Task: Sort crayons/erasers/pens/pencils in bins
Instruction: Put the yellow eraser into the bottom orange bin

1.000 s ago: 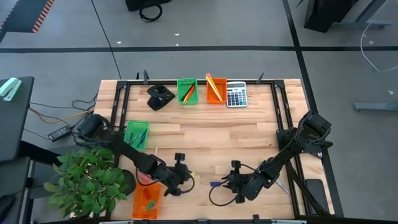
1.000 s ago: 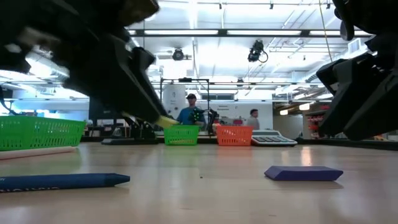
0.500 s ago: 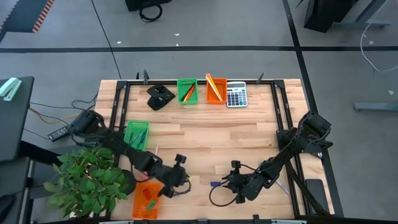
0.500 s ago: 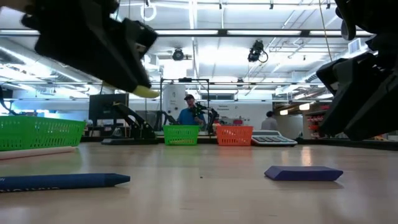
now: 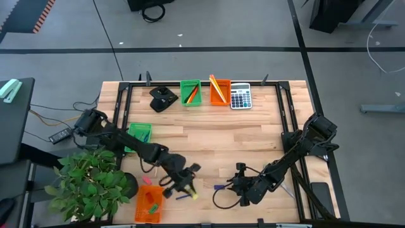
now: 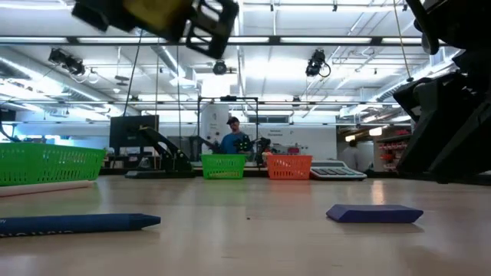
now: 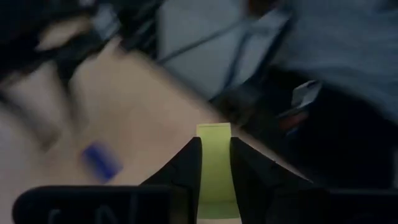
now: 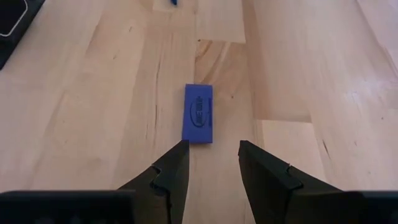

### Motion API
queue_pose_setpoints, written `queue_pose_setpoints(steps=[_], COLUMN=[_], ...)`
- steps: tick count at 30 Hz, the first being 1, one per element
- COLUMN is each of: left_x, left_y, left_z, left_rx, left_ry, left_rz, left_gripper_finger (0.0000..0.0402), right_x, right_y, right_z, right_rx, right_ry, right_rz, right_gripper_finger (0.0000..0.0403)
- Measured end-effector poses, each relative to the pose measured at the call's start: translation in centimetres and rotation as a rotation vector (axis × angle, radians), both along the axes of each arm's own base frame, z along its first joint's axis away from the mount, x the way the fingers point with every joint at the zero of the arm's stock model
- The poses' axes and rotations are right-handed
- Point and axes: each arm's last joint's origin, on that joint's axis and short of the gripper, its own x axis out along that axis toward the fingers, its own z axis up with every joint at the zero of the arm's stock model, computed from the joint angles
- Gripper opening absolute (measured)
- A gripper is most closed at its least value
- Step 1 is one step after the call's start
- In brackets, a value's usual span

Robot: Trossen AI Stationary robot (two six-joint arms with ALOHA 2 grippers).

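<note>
The left end effector (image 7: pixel 216 163) gripped a yellow eraser (image 7: pixel 215 167) above the surface (image 5: pixel 215 145). The right end effector (image 8: pixel 214 163) stood open, empty, over a blue eraser (image 8: pixel 199 122).

Both arms over the near edge of the table

The left arm reaches diagonally across from the left side, its wrist turned, and the left gripper (image 5: pixel 188 185) hangs raised above the tabletop with both fingers (image 7: pixel 188 167) pressed onto something held between them. The right arm folds in from the right edge; the right gripper (image 8: pixel 210 163) sits low, fingers parted and empty
</note>
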Motion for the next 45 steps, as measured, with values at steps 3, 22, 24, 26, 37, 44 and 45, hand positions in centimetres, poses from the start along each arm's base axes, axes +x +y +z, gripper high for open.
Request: queue_pose_setpoints(steps=[3, 22, 24, 26, 37, 44, 45], left_x=[-1.1, -12.6, -12.7, -13.1, -14.7, -14.4, -14.3], left_y=[1.1, 3.1, 2.2, 1.4, -0.5, -0.3, -0.3], left_z=[-1.4, -5.8, -5.8, -6.3, -7.6, -7.9, -7.9], left_rx=[-0.129, -0.445, -0.438, -0.404, -0.303, -0.286, -0.292], left_ry=[-0.076, -0.253, -0.245, -0.217, -0.143, -0.121, -0.113], left_rz=[-0.093, -0.191, -0.224, -0.265, -0.349, -0.196, -0.168], left_gripper_finger=[0.0074, 0.0087, 0.0084, 0.0082, 0.0084, 0.0105, 0.0108], right_x=[0.0, 0.0, 0.0, 0.0, 0.1, 0.4, 0.4], right_y=[0.0, -0.2, -0.2, -0.2, -0.3, -0.6, -0.6], right_z=[0.0, -0.1, -0.1, -0.1, -0.1, 0.0, 0.0], right_rx=[0.004, -0.002, -0.003, -0.004, 0.010, 0.029, 0.029], right_ry=[0.003, 0.003, 0.003, 0.003, 0.002, -0.001, -0.001], right_rz=[-0.005, -0.030, -0.030, -0.031, -0.049, -0.071, -0.070], right_gripper_finger=[0.0145, 0.0145, 0.0145, 0.0145, 0.0145, 0.0145, 0.0145])
